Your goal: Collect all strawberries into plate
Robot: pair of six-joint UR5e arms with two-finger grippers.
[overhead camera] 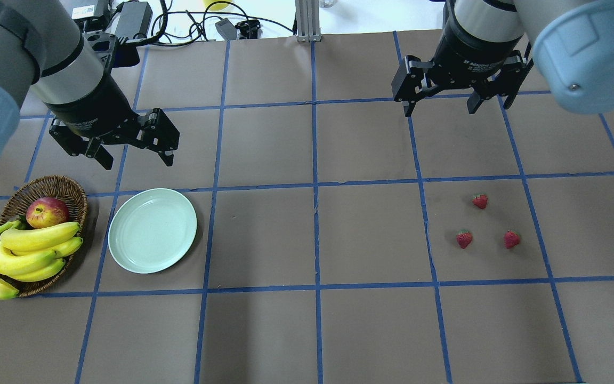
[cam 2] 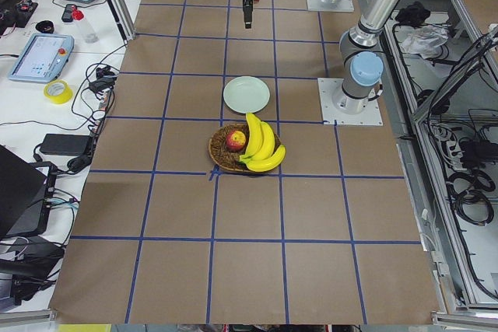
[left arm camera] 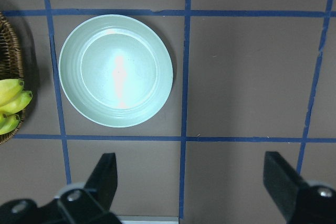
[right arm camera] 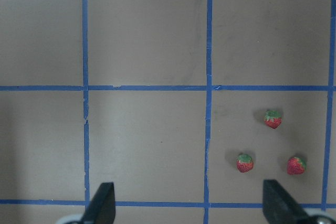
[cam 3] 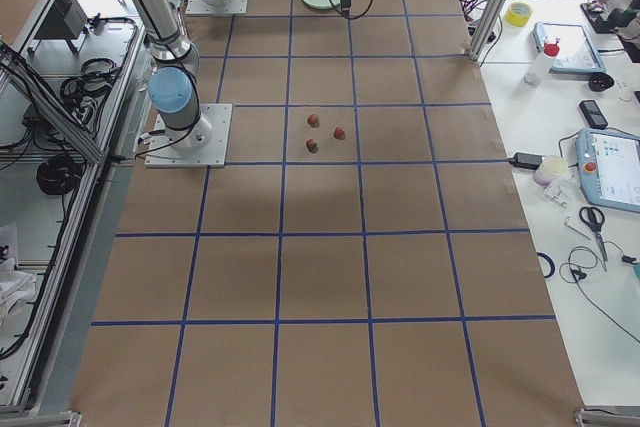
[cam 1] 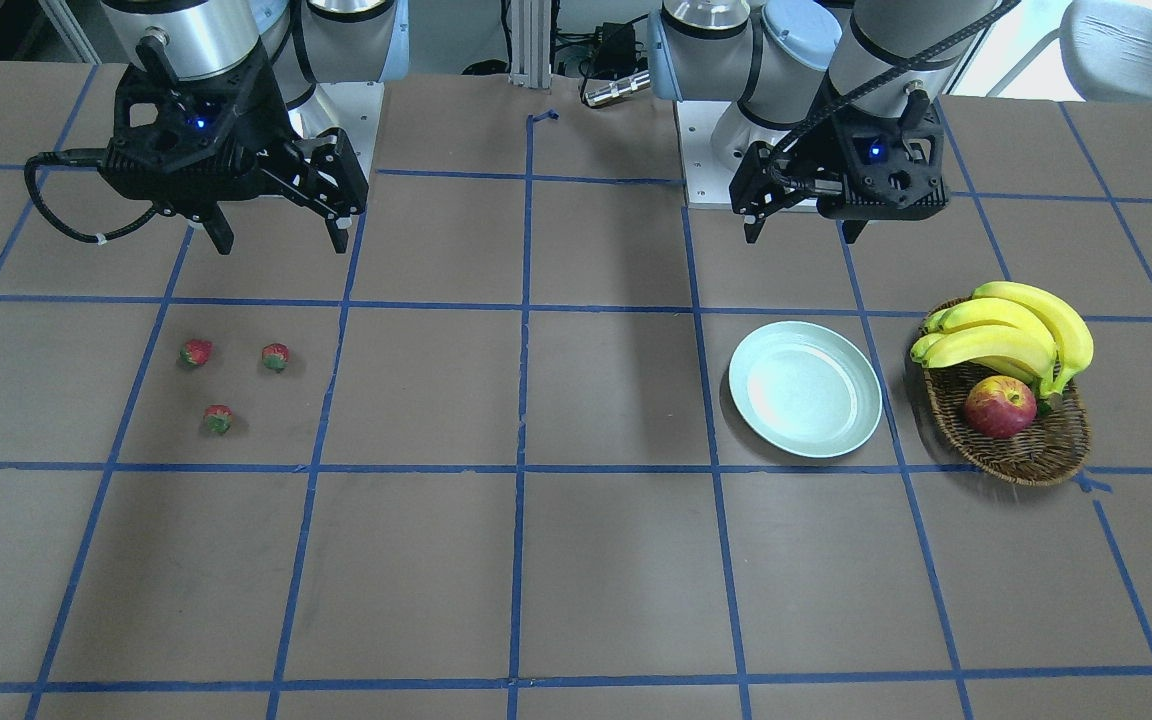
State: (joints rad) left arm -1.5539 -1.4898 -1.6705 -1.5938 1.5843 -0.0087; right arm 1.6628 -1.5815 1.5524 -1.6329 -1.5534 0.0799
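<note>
While no berry had yet reached its dish, the listing stood thus: strawberries, three, loose on the table at the robot's right, well apart from the plate, which lay bare at its left, just beside a wicker basket (bananas and an apple, not wanted). Right gripper: jaws spread, empty, held high, off to one side of the berries. Left gripper: likewise spread and empty, near the plate. Step in hand: first approach. The next move probably called for the right gripper to centre over one berry and descend; how each berry lay was too small to tell.
</note>
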